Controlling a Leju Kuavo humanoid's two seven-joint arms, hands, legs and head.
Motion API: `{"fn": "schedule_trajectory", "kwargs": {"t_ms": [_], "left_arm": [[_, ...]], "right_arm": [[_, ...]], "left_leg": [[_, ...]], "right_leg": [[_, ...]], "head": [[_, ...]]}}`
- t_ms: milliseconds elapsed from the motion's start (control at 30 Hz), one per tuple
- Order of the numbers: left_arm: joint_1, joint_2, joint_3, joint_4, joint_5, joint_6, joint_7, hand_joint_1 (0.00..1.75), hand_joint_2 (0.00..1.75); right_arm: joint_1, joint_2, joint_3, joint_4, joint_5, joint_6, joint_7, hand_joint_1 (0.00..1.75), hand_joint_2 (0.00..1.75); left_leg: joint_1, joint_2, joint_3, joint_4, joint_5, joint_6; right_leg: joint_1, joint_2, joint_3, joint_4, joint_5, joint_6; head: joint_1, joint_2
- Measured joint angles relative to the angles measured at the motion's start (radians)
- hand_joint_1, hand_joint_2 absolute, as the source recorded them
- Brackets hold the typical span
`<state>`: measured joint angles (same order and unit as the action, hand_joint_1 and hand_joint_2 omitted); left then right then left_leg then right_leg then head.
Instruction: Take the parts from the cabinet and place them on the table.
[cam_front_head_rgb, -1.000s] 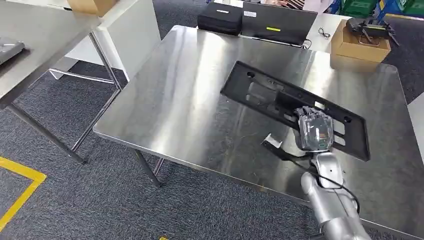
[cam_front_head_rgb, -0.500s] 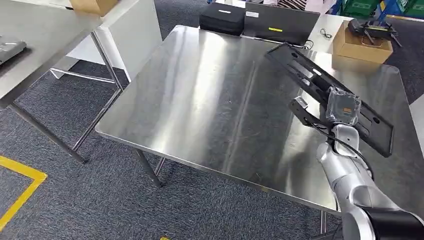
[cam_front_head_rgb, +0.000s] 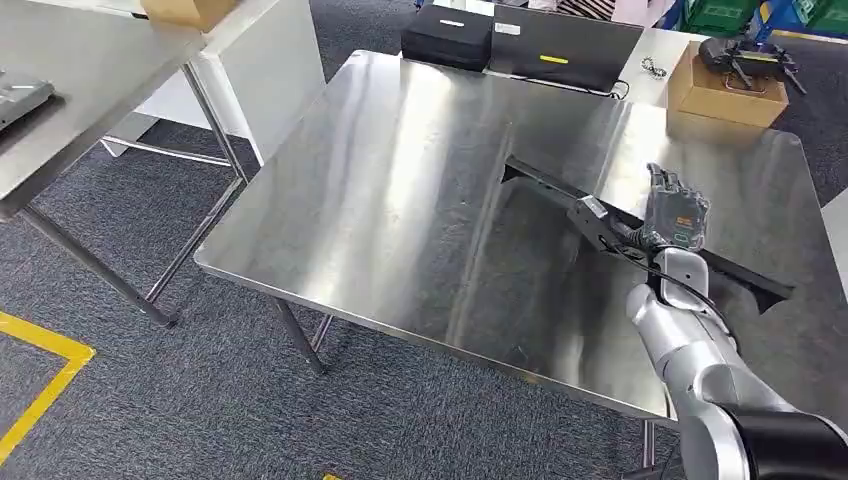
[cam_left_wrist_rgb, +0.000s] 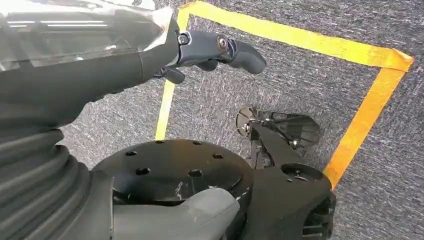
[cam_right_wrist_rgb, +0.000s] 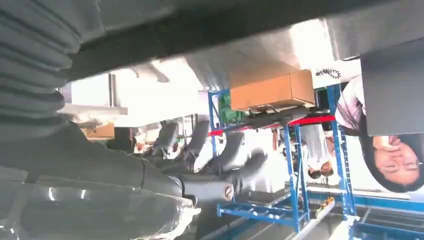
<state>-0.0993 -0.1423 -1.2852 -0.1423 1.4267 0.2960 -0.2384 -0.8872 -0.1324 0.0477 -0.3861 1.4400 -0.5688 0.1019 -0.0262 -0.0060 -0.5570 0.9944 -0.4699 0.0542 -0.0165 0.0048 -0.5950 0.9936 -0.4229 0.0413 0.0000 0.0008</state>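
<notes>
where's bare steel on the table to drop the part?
Widest bare patch: the steel table's near-left half, bounded by its front and left edges and the black part in the right hand. Crowded: the far edge, with the black case, the laptop and the cardboard box.

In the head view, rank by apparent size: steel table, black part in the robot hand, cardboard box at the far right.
1. Steel table.
2. Cardboard box, though it sits farther from the camera.
3. Black part, seen nearly edge-on, held by the right robot hand.

The right hand has lowered the black part from tilted up to nearly edge-on over the table.
</notes>
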Motion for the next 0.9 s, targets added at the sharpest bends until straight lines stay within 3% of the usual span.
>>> {"fn": "schedule_trajectory", "kwargs": {"t_ms": [733, 833, 900], "left_arm": [[-0.002, 0.002, -0.010, 0.000, 0.000, -0.017, 0.014, 0.00, 1.75], [-0.002, 0.007, -0.010, 0.000, 0.003, -0.027, 0.014, 0.00, 1.75], [-0.001, 0.012, -0.010, 0.000, 0.008, -0.034, 0.014, 0.00, 1.75]], "right_arm": [[-0.020, 0.022, 0.000, -0.001, 0.049, 0.003, -0.040, 0.00, 0.00], [-0.032, 0.030, -0.006, -0.001, 0.006, 0.086, -0.071, 0.00, 0.00], [-0.049, 0.036, -0.024, -0.001, -0.021, 0.195, -0.072, 0.00, 0.00]], "left_leg": [[0.000, 0.000, 0.000, 0.000, 0.000, 0.000], [0.000, 0.000, 0.000, 0.000, 0.000, 0.000], [0.000, 0.000, 0.000, 0.000, 0.000, 0.000]], "right_leg": [[0.000, 0.000, 0.000, 0.000, 0.000, 0.000], [0.000, 0.000, 0.000, 0.000, 0.000, 0.000], [0.000, 0.000, 0.000, 0.000, 0.000, 0.000]], "head": [[0.000, 0.000], [0.000, 0.000], [0.000, 0.000]]}}
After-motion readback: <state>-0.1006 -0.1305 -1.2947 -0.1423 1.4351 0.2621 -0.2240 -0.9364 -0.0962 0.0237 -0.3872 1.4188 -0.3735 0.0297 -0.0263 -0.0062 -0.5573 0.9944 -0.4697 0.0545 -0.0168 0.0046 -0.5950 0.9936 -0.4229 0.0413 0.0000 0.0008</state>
